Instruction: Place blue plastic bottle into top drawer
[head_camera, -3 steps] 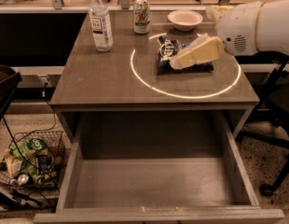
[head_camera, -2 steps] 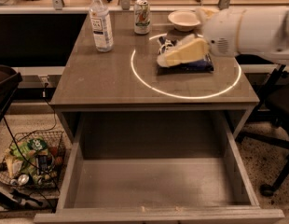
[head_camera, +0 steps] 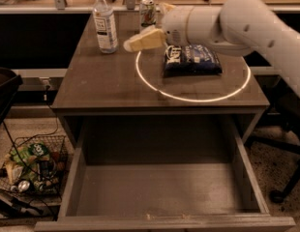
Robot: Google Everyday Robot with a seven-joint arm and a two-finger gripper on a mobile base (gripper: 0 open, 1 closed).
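Gripper [head_camera: 140,41] is hovering over the surface [head_camera: 106,81]; whether released or clenched cannot be told. Blue plastic bottle [head_camera: 105,22] is standing upright just left of it; top drawer [head_camera: 159,192] is lying open below.

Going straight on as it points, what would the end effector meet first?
Probably the blue plastic bottle: the end effector points left toward it over the table, though depth is unclear.
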